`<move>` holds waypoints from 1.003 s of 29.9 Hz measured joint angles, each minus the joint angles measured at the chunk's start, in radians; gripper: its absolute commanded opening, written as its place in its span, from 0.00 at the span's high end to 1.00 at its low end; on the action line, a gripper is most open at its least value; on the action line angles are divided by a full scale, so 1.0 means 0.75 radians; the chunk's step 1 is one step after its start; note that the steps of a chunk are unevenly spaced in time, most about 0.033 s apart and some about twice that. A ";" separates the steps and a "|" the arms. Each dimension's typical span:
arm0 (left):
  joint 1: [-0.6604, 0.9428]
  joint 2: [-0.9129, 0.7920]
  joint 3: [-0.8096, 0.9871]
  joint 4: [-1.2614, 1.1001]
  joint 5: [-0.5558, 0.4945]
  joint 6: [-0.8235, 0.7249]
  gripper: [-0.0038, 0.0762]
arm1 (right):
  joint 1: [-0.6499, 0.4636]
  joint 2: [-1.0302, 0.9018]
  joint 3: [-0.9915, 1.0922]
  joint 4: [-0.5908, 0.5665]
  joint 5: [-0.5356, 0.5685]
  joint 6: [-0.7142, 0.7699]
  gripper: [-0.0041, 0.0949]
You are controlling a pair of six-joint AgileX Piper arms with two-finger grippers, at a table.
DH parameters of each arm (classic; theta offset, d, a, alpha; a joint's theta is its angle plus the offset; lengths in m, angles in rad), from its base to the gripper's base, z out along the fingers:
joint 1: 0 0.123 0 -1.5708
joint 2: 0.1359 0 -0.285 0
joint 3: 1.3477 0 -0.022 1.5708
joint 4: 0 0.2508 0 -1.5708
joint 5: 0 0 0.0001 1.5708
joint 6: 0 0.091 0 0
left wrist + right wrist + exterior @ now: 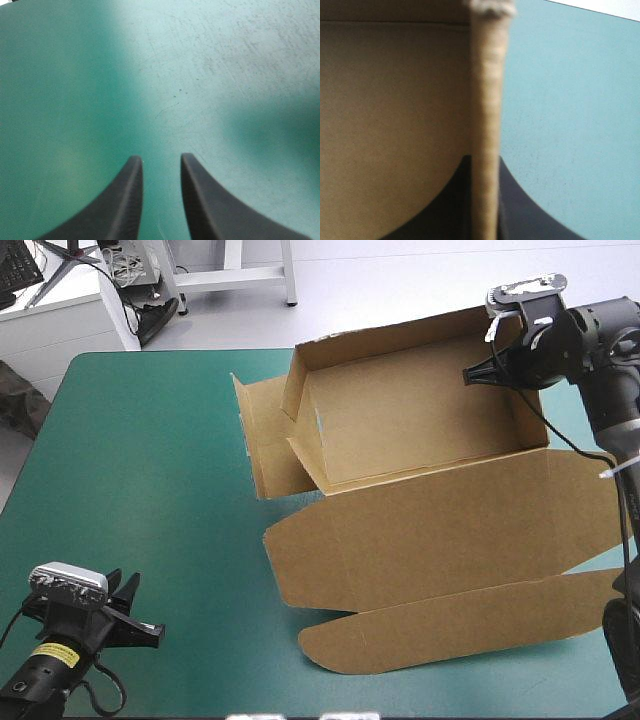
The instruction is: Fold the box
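I am looking at the brown board box (420, 440), a cut sheet half formed into an open tray. It is sitting on the far right part of the teal-green bench (150, 470) with its long walls standing. Its broad flat lid panel (440, 530) is lying toward me, with a long rounded flap (470, 625) at its near edge. At the tray's left end the loose end flaps (265, 445) are splaying outward, not yet tucked. My right hand (487, 371) is clamping the tray's right end wall (485, 100) near the far corner. In its wrist view the board's edge is running up between the two black fingers, with the box's inside on one side and bare cover on the other. My left hand (161, 162) is hovering low over bare cover near the bench's near left corner, well apart from the box, fingers slightly parted and holding nothing. I am judging the step in hand to be squaring and setting this right end wall. To do it well, I am planning to turn the wall about its crease rather than drag it, since a pull could slide the light tray along the cover. I am also thinking of bringing the idle left hand across to brace the untucked left end, so the standing walls are not springing open.
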 measured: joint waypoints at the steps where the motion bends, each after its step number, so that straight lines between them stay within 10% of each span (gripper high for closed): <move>1: 0.000 0.000 0.001 -0.012 -0.007 0.000 0.33 | 0.000 -0.009 0.000 0.002 0.000 0.000 0.98; 20: 0.000 0.026 -0.031 -0.277 -0.157 0.000 0.33 | 0.000 -0.026 0.000 0.068 0.000 0.000 0.98; 30: 0.000 0.581 -0.453 -0.256 -0.151 0.000 0.36 | 0.000 -0.031 0.000 0.069 0.000 0.000 0.98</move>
